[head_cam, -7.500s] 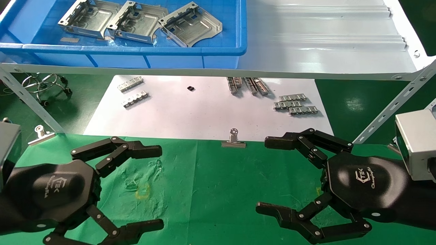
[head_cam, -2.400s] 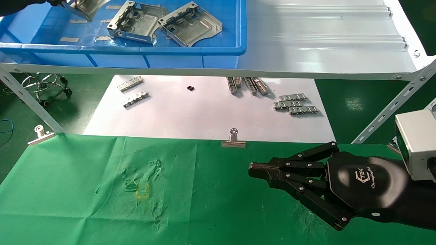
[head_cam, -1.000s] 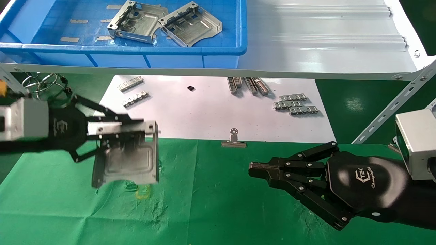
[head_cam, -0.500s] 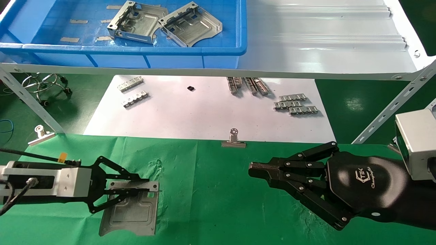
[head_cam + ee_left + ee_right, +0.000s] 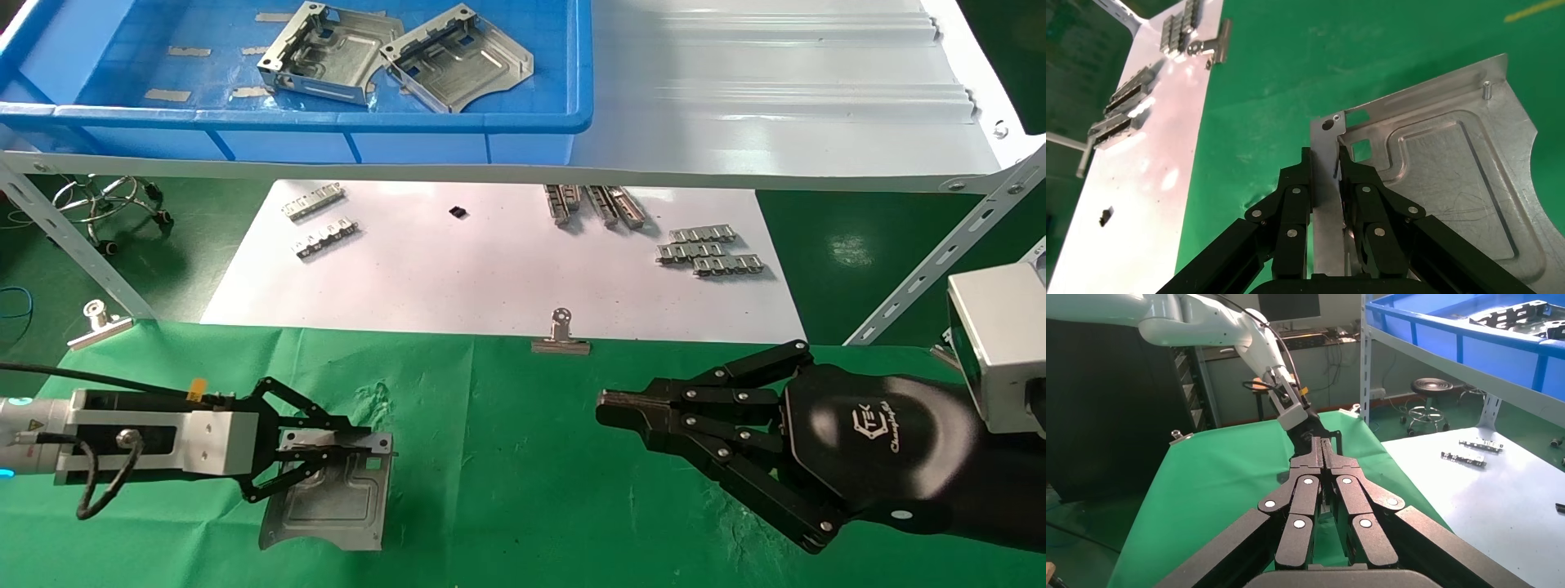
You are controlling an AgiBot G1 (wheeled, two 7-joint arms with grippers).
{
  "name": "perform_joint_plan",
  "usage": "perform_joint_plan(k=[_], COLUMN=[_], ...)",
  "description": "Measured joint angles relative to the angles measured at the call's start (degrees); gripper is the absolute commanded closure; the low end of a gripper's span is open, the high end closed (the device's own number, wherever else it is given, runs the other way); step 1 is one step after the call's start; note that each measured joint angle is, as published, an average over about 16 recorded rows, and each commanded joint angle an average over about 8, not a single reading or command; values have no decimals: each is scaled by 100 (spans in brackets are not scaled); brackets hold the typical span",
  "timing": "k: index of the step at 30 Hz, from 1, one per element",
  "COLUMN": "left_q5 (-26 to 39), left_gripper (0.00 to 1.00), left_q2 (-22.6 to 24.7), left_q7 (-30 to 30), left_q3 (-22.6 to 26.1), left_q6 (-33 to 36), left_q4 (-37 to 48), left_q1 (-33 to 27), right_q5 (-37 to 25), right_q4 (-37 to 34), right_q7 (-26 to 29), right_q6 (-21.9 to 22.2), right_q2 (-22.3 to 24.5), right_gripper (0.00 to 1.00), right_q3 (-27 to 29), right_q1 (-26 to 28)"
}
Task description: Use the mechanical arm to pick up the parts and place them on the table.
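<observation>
My left gripper [image 5: 359, 452] is shut on the upturned flange of a silver part [image 5: 335, 506] at the near left of the green table [image 5: 507, 457]. The plate lies flat, on the cloth or just above it; I cannot tell which. In the left wrist view the fingers [image 5: 1300, 184] pinch the flange from both sides, and the part [image 5: 1450, 177] spreads out beyond them. Two more parts [image 5: 327, 51] [image 5: 456, 57] lie in the blue bin [image 5: 327, 121] on the shelf. My right gripper [image 5: 609, 408] [image 5: 1321, 444] is shut and empty over the right of the cloth.
The pale grey shelf [image 5: 776, 98] overhangs the far side, with slanted legs at the left [image 5: 73, 245] and right [image 5: 940, 253]. A white sheet [image 5: 490, 269] behind the cloth carries small linked strips [image 5: 709, 251]. Binder clips [image 5: 560, 336] [image 5: 98, 322] sit on the cloth's far edge.
My left gripper took a part from the blue bin and brought it down to the near left of the cloth, ending slightly to the right. My right gripper shut early and has stayed still.
</observation>
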Motion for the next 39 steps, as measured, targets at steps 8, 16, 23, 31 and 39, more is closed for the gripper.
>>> perform_joint_plan(k=[8,16,23,31,39], left_q5=[10,2,-5,-89,-237], left_gripper=[12,0,0,0,0], left_q2=[184,281,292,185,9], left_q7=[510,836,721,-151,-1127], left_q3=[-1,-10,-12,-30,-222], left_q6=[-83,-92,38,269,337], left_q4=[454,722,890,771,217], left_q1=[-30,-70,-182,-269,-102], right_q5=[0,0,0,0,0], right_q4=[0,0,0,0,0], right_q7=[0,0,0,0,0], right_q6=[0,0,0,0,0], right_q2=[0,0,0,0,0], right_gripper=[100,100,100,69,0], right_q3=[0,0,0,0,0], right_q1=[0,0,0,0,0])
